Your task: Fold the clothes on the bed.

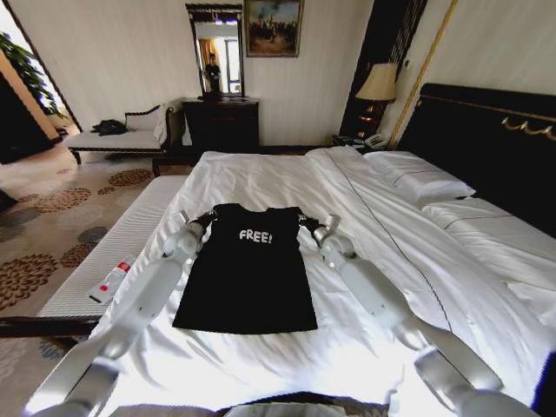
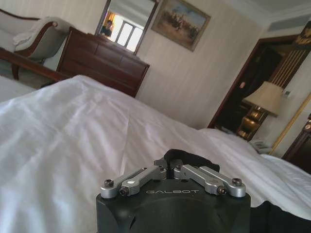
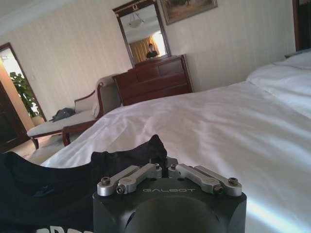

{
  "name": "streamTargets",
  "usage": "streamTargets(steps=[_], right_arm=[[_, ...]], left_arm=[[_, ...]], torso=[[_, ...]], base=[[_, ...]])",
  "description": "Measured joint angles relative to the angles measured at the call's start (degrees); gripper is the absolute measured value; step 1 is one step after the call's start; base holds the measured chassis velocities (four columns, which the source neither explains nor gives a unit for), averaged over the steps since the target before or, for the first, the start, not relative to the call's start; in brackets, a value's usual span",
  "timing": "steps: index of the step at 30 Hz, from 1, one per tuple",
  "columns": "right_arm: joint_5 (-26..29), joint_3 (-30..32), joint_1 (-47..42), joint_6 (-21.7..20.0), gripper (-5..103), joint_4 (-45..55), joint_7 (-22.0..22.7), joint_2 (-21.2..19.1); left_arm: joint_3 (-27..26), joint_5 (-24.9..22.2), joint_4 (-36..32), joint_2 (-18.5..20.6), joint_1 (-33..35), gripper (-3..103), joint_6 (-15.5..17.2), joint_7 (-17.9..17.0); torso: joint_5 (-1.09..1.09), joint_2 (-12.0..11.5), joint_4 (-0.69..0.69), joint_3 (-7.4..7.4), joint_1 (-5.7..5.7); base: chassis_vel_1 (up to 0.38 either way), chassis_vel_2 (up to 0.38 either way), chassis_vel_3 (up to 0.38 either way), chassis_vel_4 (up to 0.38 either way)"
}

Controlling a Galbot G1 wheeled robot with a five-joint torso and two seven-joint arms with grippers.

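Two grippers at work: each pinches one shoulder of the shirt, seen from the head view.
Bench: a pale padded bench [image 1: 122, 239] runs along the bed's left edge, with a white bottle with a red end [image 1: 111, 281] lying on it.
Left gripper: the left gripper [image 1: 207, 217] sits at the shirt's left shoulder, fingers drawn together on a bunch of black cloth; in the left wrist view [image 2: 171, 162] the fabric rises between the closed tips.
T-shirt: the black T-shirt [image 1: 250, 269] is held up by its shoulders over the white duvet near the middle of the bed, sleeves tucked in, white "FREE!" lettering facing up, hem toward the robot.
Right gripper: the right gripper [image 1: 307, 222] is at the shirt's right shoulder, clamped on the cloth; in the right wrist view [image 3: 163, 162] a peak of black fabric stands up from the closed tips.
Bed: the bed [image 1: 365, 217] carries white pillows [image 1: 417, 178] by the dark headboard [image 1: 486, 148] on the right.
Containers: none can be made out on the bed.
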Motion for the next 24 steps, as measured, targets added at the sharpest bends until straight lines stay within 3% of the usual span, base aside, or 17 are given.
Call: streamTargets(steps=[10,18,21,24], right_arm=[[1.0,2.3,-8.5,-0.5,1,13.4,2.0,-5.5],[-0.1,4.8,-18.5,-0.8,1,20.6,2.1,-7.3],[-1.2,6.8,-22.6,-0.8,1,22.7,2.0,-7.7],[-2.6,10.4,-28.2,-0.7,1,25.7,2.0,-8.3]], left_arm=[[-9.2,-3.5,-16.8,8.0,14.7,2,0.1,-1.8],[-14.3,-2.1,-23.3,8.3,24.4,2,0.2,-2.2],[-14.0,-1.7,-24.3,7.8,25.1,2,0.2,-2.5],[-13.4,-1.7,-25.7,7.1,25.7,2,0.2,-3.3]], torso=[[0.0,0.0,0.01,0.0,-0.01],[0.0,0.0,0.0,0.01,0.01],[0.01,0.0,0.02,0.0,0.01],[-0.01,0.0,-0.06,0.0,0.01]], base=[[0.0,0.0,0.0,0.0],[0.0,0.0,0.0,0.0],[0.0,0.0,0.0,0.0],[0.0,0.0,0.0,0.0]])
